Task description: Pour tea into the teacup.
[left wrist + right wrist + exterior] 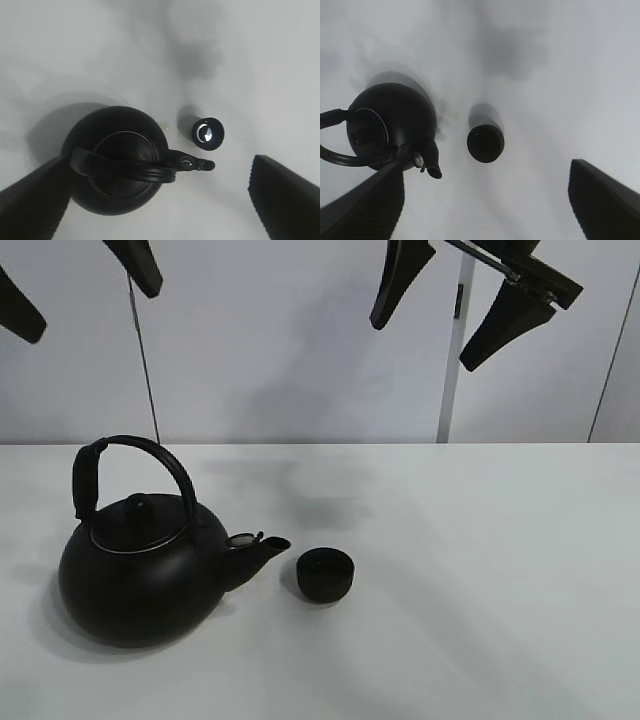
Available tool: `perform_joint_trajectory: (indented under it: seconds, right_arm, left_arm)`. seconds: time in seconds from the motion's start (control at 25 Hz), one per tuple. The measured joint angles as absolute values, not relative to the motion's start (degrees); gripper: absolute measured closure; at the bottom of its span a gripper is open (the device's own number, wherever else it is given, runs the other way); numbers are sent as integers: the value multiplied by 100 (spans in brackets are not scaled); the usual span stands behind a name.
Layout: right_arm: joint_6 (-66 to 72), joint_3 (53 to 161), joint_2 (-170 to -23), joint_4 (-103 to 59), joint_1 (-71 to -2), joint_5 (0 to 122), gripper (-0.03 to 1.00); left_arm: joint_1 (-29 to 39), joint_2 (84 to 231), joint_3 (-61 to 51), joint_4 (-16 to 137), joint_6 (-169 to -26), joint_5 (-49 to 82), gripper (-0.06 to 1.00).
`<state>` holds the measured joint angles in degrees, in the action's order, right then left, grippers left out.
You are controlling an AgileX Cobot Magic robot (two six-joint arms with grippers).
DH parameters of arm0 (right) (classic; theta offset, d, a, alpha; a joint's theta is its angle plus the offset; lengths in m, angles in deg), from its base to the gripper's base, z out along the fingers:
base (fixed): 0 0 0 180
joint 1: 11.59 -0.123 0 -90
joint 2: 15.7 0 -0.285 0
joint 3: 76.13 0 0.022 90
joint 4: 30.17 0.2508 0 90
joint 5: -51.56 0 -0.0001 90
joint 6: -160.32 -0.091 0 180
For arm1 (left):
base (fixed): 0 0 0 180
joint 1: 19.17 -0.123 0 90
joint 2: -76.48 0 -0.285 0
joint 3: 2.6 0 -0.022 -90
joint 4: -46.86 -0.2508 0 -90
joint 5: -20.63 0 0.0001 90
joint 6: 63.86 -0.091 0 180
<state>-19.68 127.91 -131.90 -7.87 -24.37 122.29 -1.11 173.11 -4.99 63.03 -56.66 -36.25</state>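
Observation:
The small matte-black teacup (325,573) stands upright on the white table, just right of the kettle's spout (268,548). The big round black kettle (130,565) with an arched handle stands upright at the left. Both grippers hang high above the table, open and empty. My left gripper (75,290) is above the kettle and my right gripper (455,305) is above and to the right of the cup. The left wrist view shows the kettle (117,165) and the cup (207,133), with a bright glint inside the cup. The right wrist view shows the kettle (390,122) and the cup (485,143).
The white table (500,590) runs to a pale back wall. A thin metal post (452,360) stands behind the table at the right, and a thin dark cable (145,360) hangs at the back left.

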Motion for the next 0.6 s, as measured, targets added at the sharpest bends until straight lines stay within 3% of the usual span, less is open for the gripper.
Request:
perform_joint_trajectory:
  seconds: [0.6]
  right_arm:
    - [-1968, 12791, -13190, -787, -2437, 12229, 36]
  left_arm:
    - [-111, 17431, -355, 6898, -5697, -3290, 25]
